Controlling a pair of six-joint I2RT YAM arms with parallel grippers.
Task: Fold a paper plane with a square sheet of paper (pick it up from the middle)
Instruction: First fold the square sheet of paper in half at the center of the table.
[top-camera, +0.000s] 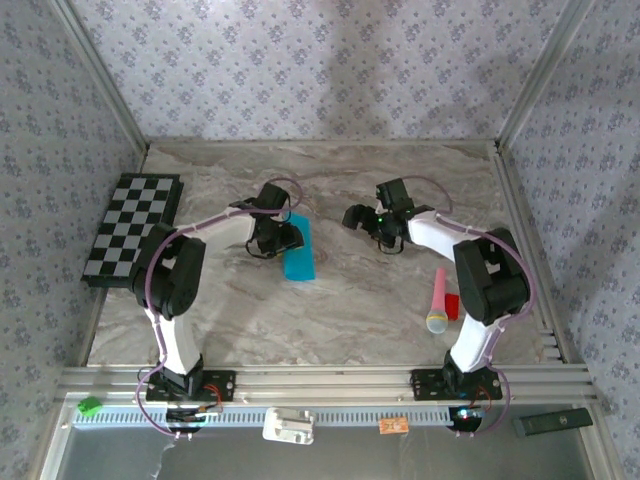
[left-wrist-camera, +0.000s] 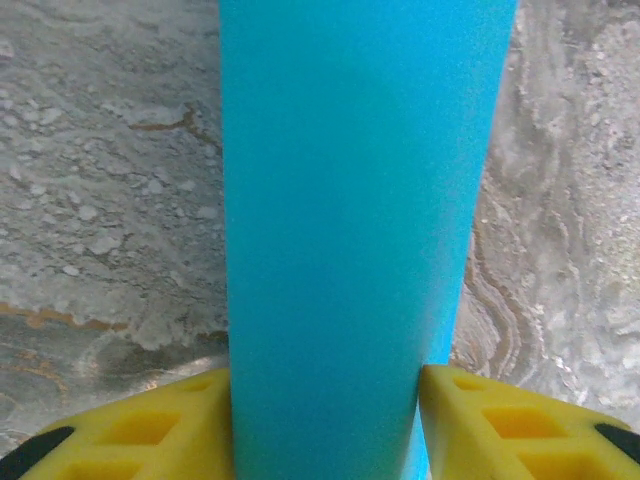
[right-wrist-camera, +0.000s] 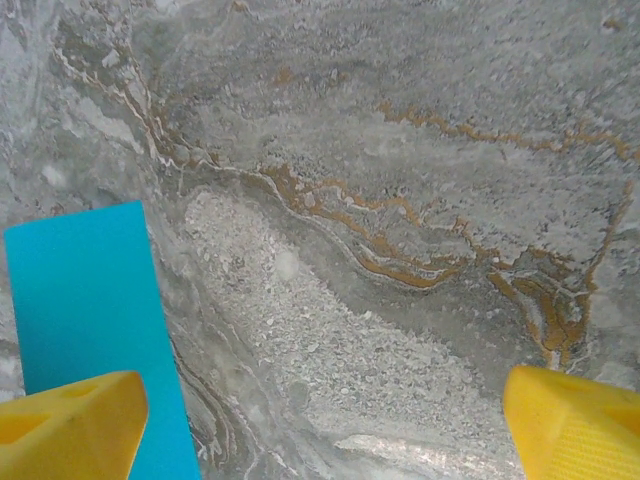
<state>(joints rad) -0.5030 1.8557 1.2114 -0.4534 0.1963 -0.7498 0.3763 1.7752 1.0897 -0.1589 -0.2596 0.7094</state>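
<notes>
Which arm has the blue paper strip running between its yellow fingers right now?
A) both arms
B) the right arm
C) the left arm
C: the square sheet of paper, folded narrow, runs between the fingers of the left gripper; the right gripper stands open over bare table, with the paper off to one side.

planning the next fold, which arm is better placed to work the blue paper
Left: the left arm's fingers flank the folded paper, while the right arm's fingers stand wide open over bare table, with the paper off to one side.
</notes>
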